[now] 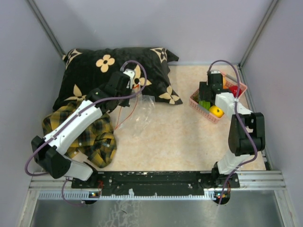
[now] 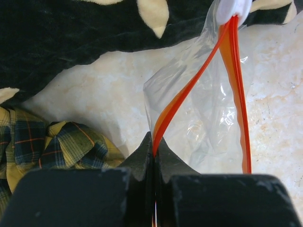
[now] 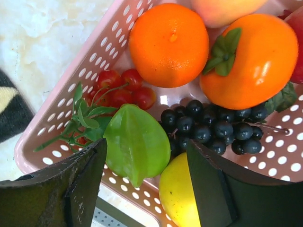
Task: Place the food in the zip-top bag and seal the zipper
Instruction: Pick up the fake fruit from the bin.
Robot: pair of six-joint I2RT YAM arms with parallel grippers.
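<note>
2 white-and-black arms [image 1: 75, 124] carry looping purple cables [image 1: 222, 61] and matte black tool fingers [image 3: 80, 189].

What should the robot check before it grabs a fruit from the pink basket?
1. The left pincer is shut on the zipper: ok.
2. The zip-top bag has its mouth open, zipper strips spread apart: ok.
3. The right pincer is open: ok.
4. The green fruit lies under the gap between its fingers: ok.
5. The green fruit lifts free of the pink basket: cannot tell.
6. The mouth is wide enough for it: cannot tell.
</note>
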